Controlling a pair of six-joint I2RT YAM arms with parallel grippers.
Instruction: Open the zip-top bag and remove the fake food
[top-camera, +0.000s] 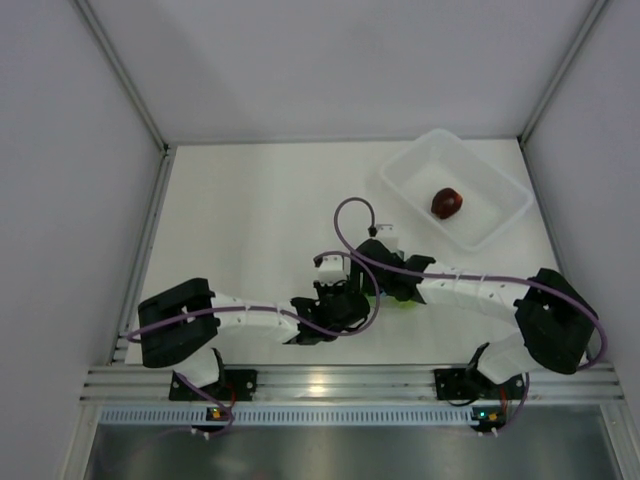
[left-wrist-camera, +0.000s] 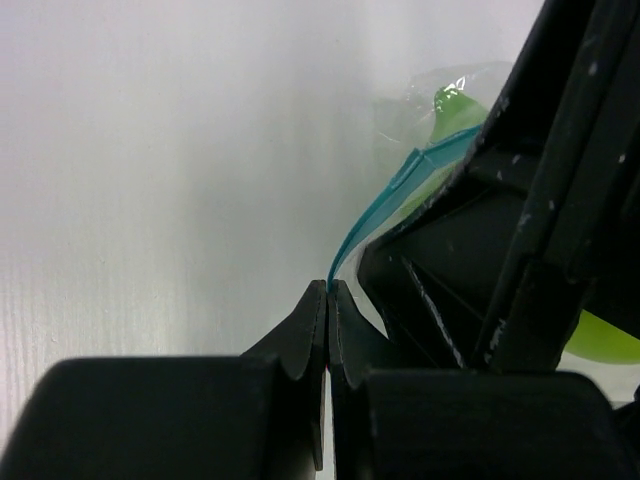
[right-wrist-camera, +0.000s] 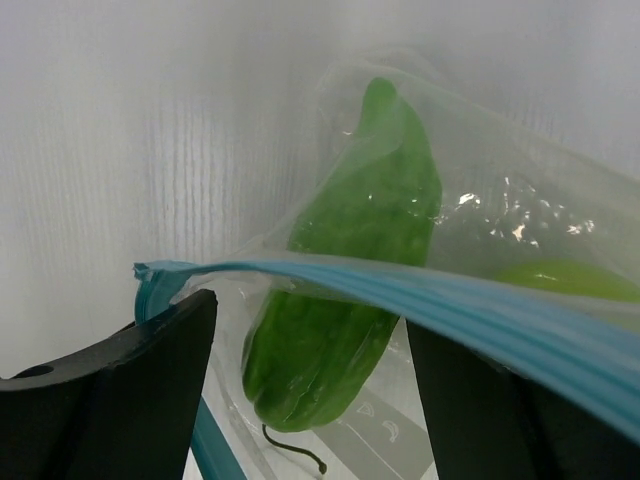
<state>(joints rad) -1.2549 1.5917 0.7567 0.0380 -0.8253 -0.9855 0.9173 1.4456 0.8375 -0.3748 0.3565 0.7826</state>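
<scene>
1. The left hand is pinched tight on the blue zipper strip of the zip-top bag. It should hold on and lift that edge a little, so the mouth gapes.
2. The bag lies on the white surface, right between the two arms. The long green fruit and the yellow-green apple are inside it.
3. The right hand is spread wide and holds nothing. The long green fruit sits in line with the gap between its fingers.
4. Slide the right hand under the blue strip, not over it. Otherwise it will likely grab plastic too.
5. Squeeze the fruit at its fat middle. It looks bumpy but may pop out of a grip near the tip.
6. Pull back slowly. Then carry the fruit to the tray, where the dark red fruit lies.
</scene>
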